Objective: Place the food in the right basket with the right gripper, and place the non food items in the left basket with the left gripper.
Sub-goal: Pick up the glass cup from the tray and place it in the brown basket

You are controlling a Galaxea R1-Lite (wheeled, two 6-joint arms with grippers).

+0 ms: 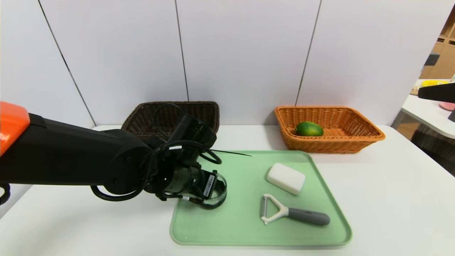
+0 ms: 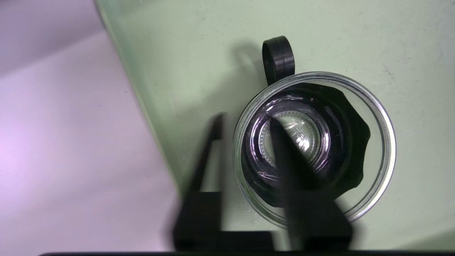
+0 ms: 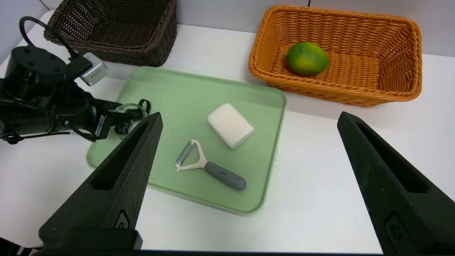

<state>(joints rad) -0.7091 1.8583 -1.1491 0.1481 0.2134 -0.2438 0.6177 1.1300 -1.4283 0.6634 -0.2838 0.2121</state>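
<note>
The green fruit lies inside the orange-tan basket at the back right. The dark brown basket stands at the back left, partly hidden by my left arm. On the green tray sit a clear glass cup with a black holder, a white soap-like block and a white peeler with a grey handle. My left gripper is partly closed and straddles the cup's wall: one finger is inside the cup, the other outside. My right gripper hangs open and empty, high above the table's right side.
The tray lies in front of both baskets, in the middle of the white table. The cup stands near the tray's left edge. Bare table lies to the right of the tray. Another white table stands at the far right.
</note>
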